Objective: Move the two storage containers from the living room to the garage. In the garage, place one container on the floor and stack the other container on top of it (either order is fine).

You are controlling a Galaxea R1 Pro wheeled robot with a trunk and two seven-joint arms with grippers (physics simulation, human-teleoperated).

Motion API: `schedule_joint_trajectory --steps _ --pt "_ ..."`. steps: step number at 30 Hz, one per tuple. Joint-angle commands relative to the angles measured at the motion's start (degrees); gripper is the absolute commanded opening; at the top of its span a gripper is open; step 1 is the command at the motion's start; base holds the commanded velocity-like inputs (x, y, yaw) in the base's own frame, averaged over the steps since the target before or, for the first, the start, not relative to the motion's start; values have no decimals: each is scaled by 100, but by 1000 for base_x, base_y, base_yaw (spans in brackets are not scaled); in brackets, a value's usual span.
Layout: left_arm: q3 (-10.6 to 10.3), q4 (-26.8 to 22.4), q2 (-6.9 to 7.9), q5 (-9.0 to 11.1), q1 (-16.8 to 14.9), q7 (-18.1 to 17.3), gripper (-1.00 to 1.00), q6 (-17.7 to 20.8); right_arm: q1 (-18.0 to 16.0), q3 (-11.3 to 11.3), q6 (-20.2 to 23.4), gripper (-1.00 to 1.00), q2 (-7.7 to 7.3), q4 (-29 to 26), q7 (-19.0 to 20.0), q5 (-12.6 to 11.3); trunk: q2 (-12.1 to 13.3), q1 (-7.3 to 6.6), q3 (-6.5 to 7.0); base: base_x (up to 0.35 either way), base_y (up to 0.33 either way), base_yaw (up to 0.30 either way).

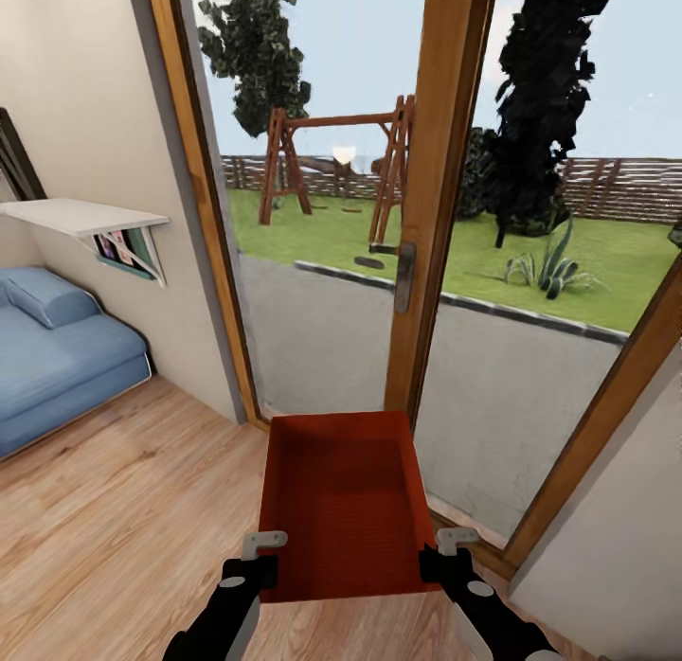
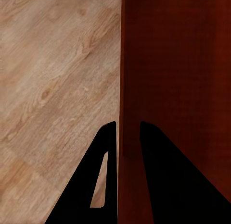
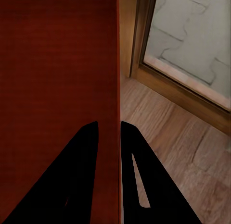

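A rust-red open-top storage container [image 1: 339, 500] is held above the living room's wood-plank flooring, right in front of me. My left gripper [image 1: 258, 559] is shut on its left wall near the close corner, and my right gripper [image 1: 443, 553] is shut on its right wall. In the left wrist view the dark fingers [image 2: 159, 185] straddle the red wall of the container [image 2: 178, 80]. The right wrist view shows the same: black fingers [image 3: 77, 185] pinch the container wall [image 3: 57, 65]. The bin is empty inside.
Wood-framed glass doors [image 1: 445, 169] stand directly ahead, with a handle [image 1: 405, 276] and a yard beyond. A blue cushion seat [image 1: 52, 353] lies at the left under a white shelf [image 1: 80, 216]. A grey wall [image 1: 625, 547] closes the right side. Door frame and threshold [image 3: 159, 80] run beside the bin.
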Motion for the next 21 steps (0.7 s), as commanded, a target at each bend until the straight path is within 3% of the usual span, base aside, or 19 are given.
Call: schedule_joint_trajectory --steps 1,21 --pt "-12 -15 -7 -91 -1 15 -100 38 -9 23 -24 -100 -41 15 -16 -71 33 -20 18 0 0 0" --pt "-12 -15 -7 -91 -1 15 -100 38 -9 23 -15 -100 -41 15 -16 -71 835 -459 556 0 0 0"
